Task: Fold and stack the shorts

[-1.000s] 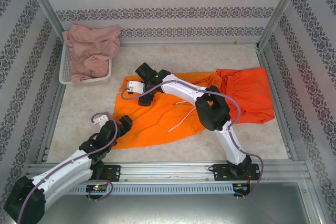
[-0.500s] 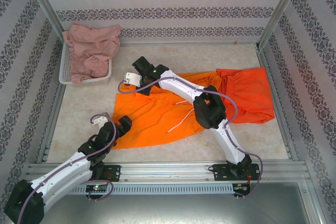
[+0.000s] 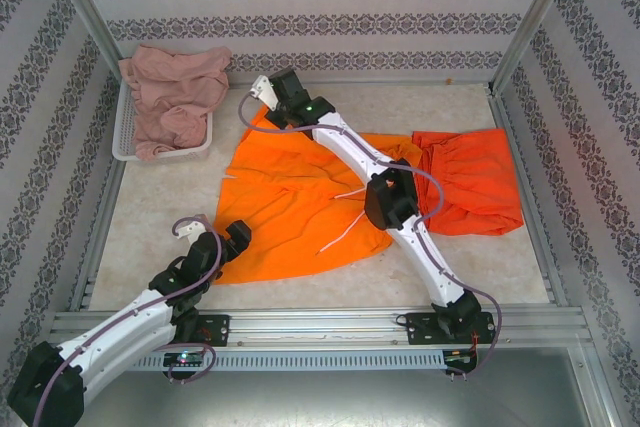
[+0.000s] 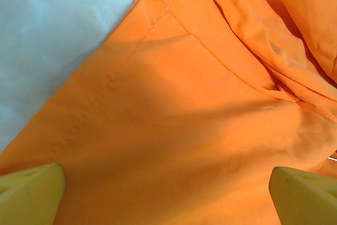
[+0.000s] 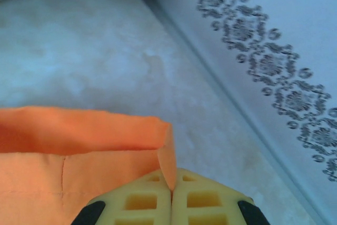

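The bright orange shorts point(image 3: 290, 207) lie spread across the middle of the table. My right gripper point(image 3: 270, 97) reaches far back and left and is shut on their far corner point(image 5: 169, 156), which stands pinched between the yellow fingers point(image 5: 137, 201). My left gripper point(image 3: 228, 242) hovers wide open over the shorts' near left corner, with orange fabric point(image 4: 174, 130) under its fingertips point(image 4: 29, 193). The red-orange shorts point(image 3: 470, 182) lie crumpled at the right, partly under the right arm. The dusty pink shorts point(image 3: 170, 92) are heaped in the basket.
The white mesh basket point(image 3: 124, 145) stands at the back left against the wall. Patterned walls and metal posts enclose the table on three sides. A white drawstring point(image 3: 345, 232) trails over the orange shorts. Bare tabletop point(image 3: 150, 207) shows left of the shorts.
My right gripper shut on the orange shorts' far left corner and pulled it back toward the far wall, stretching the fabric out. The left arm has hardly moved.
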`<state>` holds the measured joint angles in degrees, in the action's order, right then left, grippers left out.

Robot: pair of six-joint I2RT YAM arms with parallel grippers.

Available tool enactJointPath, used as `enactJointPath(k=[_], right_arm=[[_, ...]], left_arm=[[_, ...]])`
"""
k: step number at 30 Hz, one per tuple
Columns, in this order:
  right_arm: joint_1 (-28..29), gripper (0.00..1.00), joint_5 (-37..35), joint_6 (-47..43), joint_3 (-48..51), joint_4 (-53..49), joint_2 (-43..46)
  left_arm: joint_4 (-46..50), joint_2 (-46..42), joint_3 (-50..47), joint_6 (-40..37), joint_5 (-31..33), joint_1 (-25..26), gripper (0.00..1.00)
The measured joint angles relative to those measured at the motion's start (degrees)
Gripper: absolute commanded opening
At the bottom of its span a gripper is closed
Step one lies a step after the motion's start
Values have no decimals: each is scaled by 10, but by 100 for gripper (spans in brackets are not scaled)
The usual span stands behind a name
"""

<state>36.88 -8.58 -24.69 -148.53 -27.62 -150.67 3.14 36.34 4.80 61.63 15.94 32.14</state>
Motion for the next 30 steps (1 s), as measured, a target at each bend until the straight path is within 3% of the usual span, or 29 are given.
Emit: enactJointPath(k=[10, 13, 20, 22, 26, 30], right_arm=[[-7, 6, -80, 35, -84, 99, -86], [-10, 21, -92, 56, -106, 118, -94], [-29, 83, -90, 104, -146, 149, -92], [-34, 94, -87, 114, -146, 141, -85], [-38, 98, -79, 143, -97, 106, -21], [-43, 98, -33, 198, 109, 103, 164]], left_arm=[[-5, 12, 3, 0, 0, 0, 99], [-5, 12, 3, 0, 0, 0, 99], [-5, 12, 2, 2, 1, 0, 99], [-5, 12, 2, 2, 1, 0, 99], [-6, 12, 2, 2, 2, 0, 99], [-6, 12, 2, 2, 2, 0, 100]])
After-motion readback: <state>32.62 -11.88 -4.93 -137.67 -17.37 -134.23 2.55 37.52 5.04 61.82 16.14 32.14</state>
